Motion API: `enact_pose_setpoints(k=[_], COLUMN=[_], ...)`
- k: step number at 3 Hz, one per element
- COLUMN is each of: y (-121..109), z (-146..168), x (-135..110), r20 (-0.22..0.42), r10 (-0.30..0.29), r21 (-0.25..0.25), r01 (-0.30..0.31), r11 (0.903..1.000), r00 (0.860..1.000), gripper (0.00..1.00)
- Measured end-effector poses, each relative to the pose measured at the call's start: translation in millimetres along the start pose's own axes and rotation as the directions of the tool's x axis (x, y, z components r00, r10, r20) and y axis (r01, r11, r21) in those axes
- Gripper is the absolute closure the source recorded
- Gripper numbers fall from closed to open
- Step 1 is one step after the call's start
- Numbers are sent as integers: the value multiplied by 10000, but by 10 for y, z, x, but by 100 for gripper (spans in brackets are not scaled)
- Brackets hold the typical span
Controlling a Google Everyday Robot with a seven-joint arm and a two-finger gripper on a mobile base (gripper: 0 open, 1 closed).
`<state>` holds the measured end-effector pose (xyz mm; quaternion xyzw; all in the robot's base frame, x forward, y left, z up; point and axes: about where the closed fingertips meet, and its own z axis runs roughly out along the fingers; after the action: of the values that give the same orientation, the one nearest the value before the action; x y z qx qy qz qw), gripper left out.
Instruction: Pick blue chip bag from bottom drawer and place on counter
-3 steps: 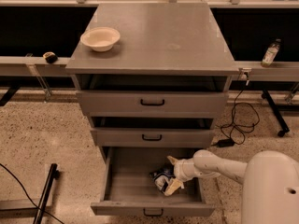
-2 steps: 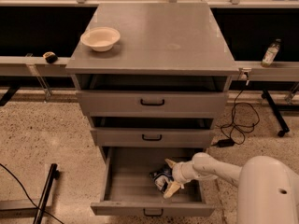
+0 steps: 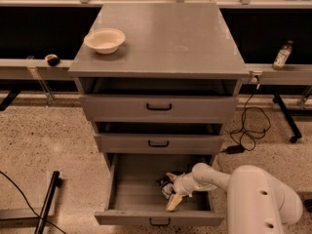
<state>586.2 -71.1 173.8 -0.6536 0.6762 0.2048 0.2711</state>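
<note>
The bottom drawer of the grey cabinet is pulled open. The blue chip bag lies crinkled on its floor, right of centre. My gripper reaches into the drawer from the right on its white arm. Its pale fingers are spread, one behind and one in front of the bag's right end. The bag rests on the drawer floor. The counter is the cabinet's flat grey top.
A cream bowl stands on the counter's left side. The two upper drawers are slightly open. A bottle stands on the rail at right. Cables lie on the floor to the right, and a black bar lies to the left.
My gripper has moved a little to the left inside the drawer, closer onto the bag. The bag has stayed in place.
</note>
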Motion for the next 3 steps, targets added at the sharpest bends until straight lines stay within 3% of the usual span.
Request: enact_pose_setpoints(k=[1, 3], y=[-4, 2], z=[109, -8], x=[66, -22], r20=[-92, -92], r10=[196, 195], r21=[-151, -153], r01=[-197, -197], r11=[9997, 9997], r00=[9998, 9998], gripper=[19, 66])
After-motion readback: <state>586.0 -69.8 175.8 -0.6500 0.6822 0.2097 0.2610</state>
